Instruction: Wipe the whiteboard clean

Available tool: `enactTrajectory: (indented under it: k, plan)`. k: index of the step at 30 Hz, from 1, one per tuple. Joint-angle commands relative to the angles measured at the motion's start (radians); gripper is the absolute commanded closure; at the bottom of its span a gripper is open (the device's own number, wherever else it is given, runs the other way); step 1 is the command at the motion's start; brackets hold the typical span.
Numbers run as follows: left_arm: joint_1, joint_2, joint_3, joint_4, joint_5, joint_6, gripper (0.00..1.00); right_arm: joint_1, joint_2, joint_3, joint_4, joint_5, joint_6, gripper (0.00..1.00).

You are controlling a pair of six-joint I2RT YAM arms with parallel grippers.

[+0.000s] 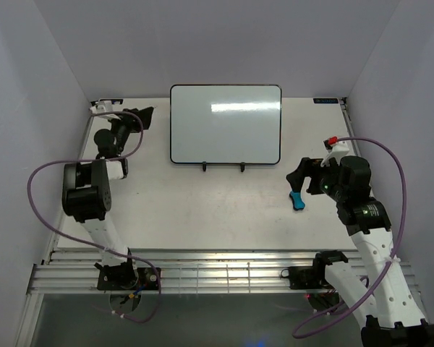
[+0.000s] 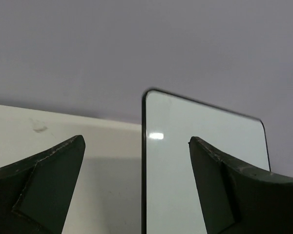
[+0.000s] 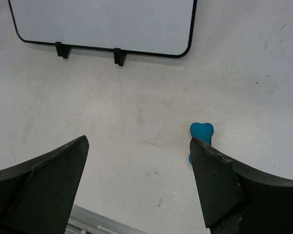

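- Standing at the far middle of the table is the large glossy white rectangular whiteboard with its thin black rim and rounded corners (image 1: 226, 124), facing the arms.
- Board face reads plain white, with a bright strip of glare across the upper right.
- Two little feet of the thin black wire easel stand (image 1: 223, 167) poke out under the bottom edge and prop it up.
- Over to the left gripper (image 2: 136, 141): it hovers near the far left corner of the table, just beside the board's left edge and apart from it.
- Its jaws are spread wide with nothing between them; from the left wrist the board's upper-left corner and black rim show right through the gap.
- Now the right gripper (image 3: 137, 144): it sits off the board's lower right corner, well apart from it, pointing mostly sideways, tilted a little down.
- Those jaws are wide too, gripping nothing.
- A small blue bone-shaped eraser (image 3: 201, 134) lies flat on the table, just beside the inner edge of one dark finger (image 3: 219, 185), its lower end hidden behind that finger.
- Whether finger and eraser touch, I cannot tell.
- Everything rests on the scuffed white tabletop (image 1: 202, 210), with purple cables (image 1: 36, 181) looping off both arms.
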State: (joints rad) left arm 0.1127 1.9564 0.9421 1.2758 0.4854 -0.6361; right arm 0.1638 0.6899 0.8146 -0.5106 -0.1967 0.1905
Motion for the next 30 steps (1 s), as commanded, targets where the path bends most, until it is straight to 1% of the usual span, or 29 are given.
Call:
enactTrajectory:
  k: [1,3,4,5,6,7,8,9,10,11,12,13,14,16,17,18,19,20,21,23,26,29,30]
  plan:
    - [-0.004,-0.298,0.032,-0.467,-0.33,0.07,0.02,0.0,0.029,0.076,-0.028,0.1,-0.011,0.1]
    - [-0.045,-0.425,0.105,-0.803,-0.466,0.134,0.02,0.0,0.031,0.106,-0.042,0.164,-0.016,0.1]
    - [-0.066,-0.457,0.183,-1.093,-0.66,0.139,0.02,-0.001,0.033,0.115,-0.049,0.192,-0.016,0.1]
    - [-0.085,-0.487,0.214,-1.21,-0.718,0.113,0.02,0.0,0.034,0.123,-0.063,0.28,-0.011,0.1]
    - [-0.088,-0.555,0.234,-1.398,-0.728,0.092,0.02,0.0,0.037,0.127,-0.066,0.313,-0.014,0.1]
    - [-0.093,-0.597,0.242,-1.461,-0.711,0.072,0.02,0.0,0.042,0.127,-0.065,0.348,-0.016,0.1]
    - [-0.096,-0.644,0.229,-1.509,-0.706,0.053,0.02,0.0,0.043,0.129,-0.068,0.399,-0.017,0.1]
    - [-0.097,-0.759,0.203,-1.561,-0.691,0.046,0.02,0.0,0.046,0.147,-0.077,0.416,-0.02,0.1]
    - [-0.096,-0.825,0.17,-1.57,-0.668,0.05,0.02,-0.001,0.051,0.159,-0.091,0.43,-0.022,0.1]
    - [-0.096,-0.894,0.097,-1.576,-0.635,0.077,0.02,0.0,0.049,0.17,-0.115,0.433,-0.023,0.1]
    - [-0.097,-0.963,0.065,-1.589,-0.63,0.099,0.02,0.0,0.043,0.179,-0.126,0.421,-0.032,0.1]
    - [-0.096,-1.087,0.04,-1.601,-0.621,0.127,0.02,0.0,0.031,0.195,-0.134,0.404,-0.04,0.1]
    - [-0.096,-1.135,0.015,-1.615,-0.605,0.203,0.02,0.0,0.022,0.202,-0.15,0.366,-0.046,0.1]
    - [-0.097,-1.2,0.024,-1.69,-0.593,0.281,0.02,0.0,-0.009,0.216,-0.169,0.333,-0.066,0.1]
    - [-0.096,-1.224,0.064,-1.725,-0.591,0.321,0.02,0.0,-0.019,0.218,-0.178,0.32,-0.069,0.1]
    - [-0.097,-1.234,0.087,-1.807,-0.584,0.391,0.02,0.0,-0.042,0.218,-0.187,0.318,-0.074,0.1]
    - [-0.158,-1.245,0.107,-1.845,-0.597,0.404,0.02,0.0,-0.052,0.215,-0.19,0.312,-0.08,0.1]
    - [-0.182,-1.298,0.112,-1.859,-0.614,0.398,0.02,0.0,-0.062,0.209,-0.195,0.309,-0.085,0.1]
    - [-0.188,-1.332,0.103,-1.866,-0.557,0.42,0.02,0.0,-0.072,0.207,-0.198,0.309,-0.092,0.1]
    - [-0.195,-1.405,0.098,-1.879,-0.533,0.421,0.02,0.0,-0.087,0.201,-0.204,0.304,-0.108,0.1]
    - [-0.238,-1.43,0.11,-1.937,-0.525,0.424,0.02,0.0,-0.089,0.202,-0.212,0.28,-0.118,0.1]
    - [-0.261,-1.487,0.06,-1.958,-0.539,0.42,0.02,0.0,-0.086,0.196,-0.217,0.279,-0.126,0.1]
    - [-0.266,-1.531,0.035,-1.946,-0.554,0.403,0.02,0.0,-0.087,0.187,-0.215,0.284,-0.128,0.1]
